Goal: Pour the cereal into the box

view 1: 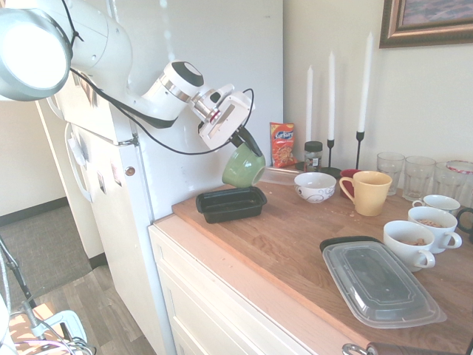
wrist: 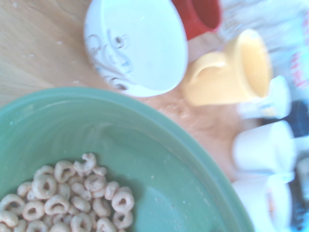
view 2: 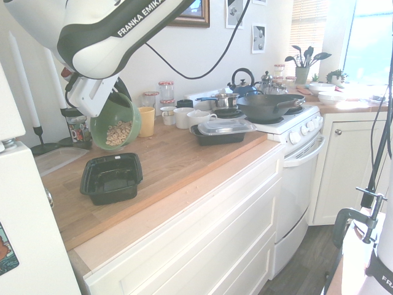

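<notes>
One gripper (view 1: pixel 250 142) clamps one tilted green bowl (view 2: pixel 115 128) of cereal (view 2: pixel 117 133) above one black box (view 2: pixel 112 177); three candles (view 1: pixel 331 78) stand behind.

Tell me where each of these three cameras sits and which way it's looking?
First exterior view: off the counter's front corner, facing the wall with candles; the white arm comes in from the left, its pincer shut on the green bowl above the black box.
Second exterior view: at the fridge end, looking along the counter toward the stove; the arm comes in from the top left.
Wrist view: on the wrist, looking into the bowl at the cereal; no arm shows.
Shared: both exterior views show the bowl, the box and the yellow mug.
</notes>
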Robot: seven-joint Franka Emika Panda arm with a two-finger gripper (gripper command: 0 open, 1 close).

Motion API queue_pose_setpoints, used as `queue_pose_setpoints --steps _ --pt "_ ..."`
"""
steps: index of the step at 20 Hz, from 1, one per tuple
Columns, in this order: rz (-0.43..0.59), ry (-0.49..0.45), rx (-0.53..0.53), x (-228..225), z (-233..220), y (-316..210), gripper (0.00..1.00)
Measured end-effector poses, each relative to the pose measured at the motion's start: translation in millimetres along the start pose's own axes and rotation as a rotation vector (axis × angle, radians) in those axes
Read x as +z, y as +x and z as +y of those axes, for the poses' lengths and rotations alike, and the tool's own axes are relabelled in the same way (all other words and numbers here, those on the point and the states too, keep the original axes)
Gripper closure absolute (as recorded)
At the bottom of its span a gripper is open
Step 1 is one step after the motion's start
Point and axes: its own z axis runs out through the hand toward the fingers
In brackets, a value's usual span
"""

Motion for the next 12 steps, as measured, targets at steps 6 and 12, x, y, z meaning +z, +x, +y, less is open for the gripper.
queue_pose_setpoints --steps 6,12 --pt "0.126 -0.05 -0.067 0.1 -10.4 -18.0 1.0" --pt "0.237 -0.07 -0.138 -8.6 -22.9 -37.7 1.0"
